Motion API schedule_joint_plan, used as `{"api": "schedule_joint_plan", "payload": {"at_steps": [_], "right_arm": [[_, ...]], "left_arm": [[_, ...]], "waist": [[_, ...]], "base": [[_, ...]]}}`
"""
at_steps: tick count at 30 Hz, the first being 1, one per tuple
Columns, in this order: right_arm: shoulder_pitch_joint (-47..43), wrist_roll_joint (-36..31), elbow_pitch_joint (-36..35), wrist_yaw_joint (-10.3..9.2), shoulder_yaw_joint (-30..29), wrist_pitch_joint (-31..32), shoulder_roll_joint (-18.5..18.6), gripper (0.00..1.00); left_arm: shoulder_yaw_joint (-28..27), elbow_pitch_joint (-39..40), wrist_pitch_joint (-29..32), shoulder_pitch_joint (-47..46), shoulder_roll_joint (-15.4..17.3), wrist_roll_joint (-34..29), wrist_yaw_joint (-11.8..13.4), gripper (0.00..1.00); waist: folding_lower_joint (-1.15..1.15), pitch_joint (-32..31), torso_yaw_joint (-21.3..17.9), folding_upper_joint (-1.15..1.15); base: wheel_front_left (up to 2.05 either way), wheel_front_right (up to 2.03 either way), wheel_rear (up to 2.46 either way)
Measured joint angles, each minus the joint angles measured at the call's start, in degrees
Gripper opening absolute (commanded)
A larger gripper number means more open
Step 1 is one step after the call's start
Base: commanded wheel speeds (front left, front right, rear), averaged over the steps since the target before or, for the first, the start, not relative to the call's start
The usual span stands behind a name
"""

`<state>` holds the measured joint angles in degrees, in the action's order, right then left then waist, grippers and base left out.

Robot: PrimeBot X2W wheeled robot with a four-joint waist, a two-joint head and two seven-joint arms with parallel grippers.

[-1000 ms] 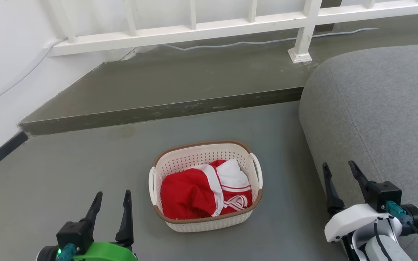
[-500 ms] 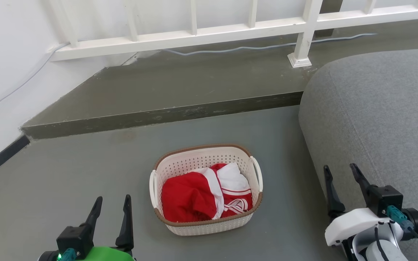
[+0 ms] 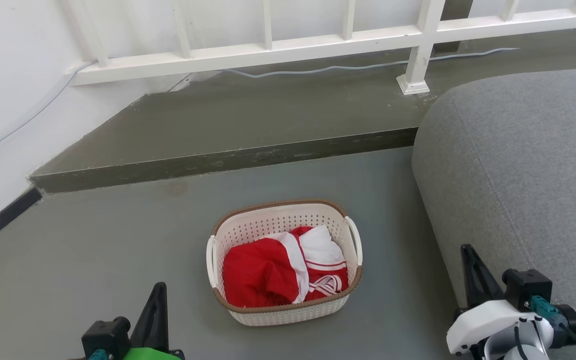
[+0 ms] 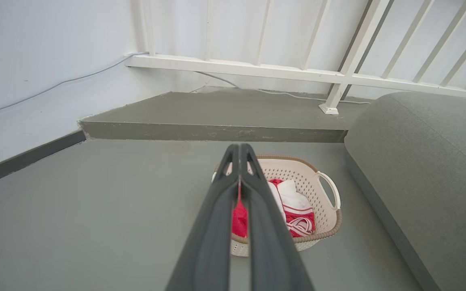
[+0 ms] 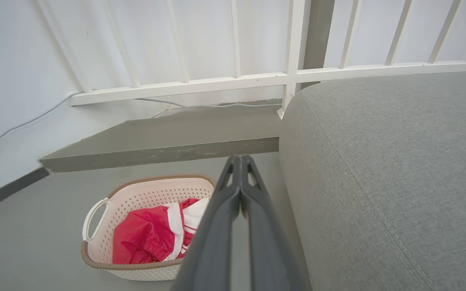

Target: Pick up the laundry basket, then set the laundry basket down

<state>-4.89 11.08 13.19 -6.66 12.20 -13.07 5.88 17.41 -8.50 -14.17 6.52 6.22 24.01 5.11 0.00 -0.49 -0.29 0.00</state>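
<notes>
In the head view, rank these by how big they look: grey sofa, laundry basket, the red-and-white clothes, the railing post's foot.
1. grey sofa, partly cropped.
2. laundry basket.
3. red-and-white clothes inside it.
4. railing post's foot, smallest, though farthest away, so real size unsure.

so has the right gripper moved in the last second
Yes. The right gripper has shut its fingers and drawn back down the head view, toward the robot, judged against the grey sofa, which holds its place.
</notes>
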Motion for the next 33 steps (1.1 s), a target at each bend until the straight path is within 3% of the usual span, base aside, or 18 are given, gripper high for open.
{"api": "schedule_joint_plan", "payload": {"at_steps": [33], "right_arm": [[1.0, 25.9, -0.6, 3.65, -4.8, 4.8, -0.9, 0.0]], "left_arm": [[-5.1, 0.0, 4.9, -0.1, -0.8, 22.1, -3.1, 0.0]], "waist": [[0.0, 0.3, 0.1, 0.0]], "base": [[0.0, 0.0, 0.0]]}}
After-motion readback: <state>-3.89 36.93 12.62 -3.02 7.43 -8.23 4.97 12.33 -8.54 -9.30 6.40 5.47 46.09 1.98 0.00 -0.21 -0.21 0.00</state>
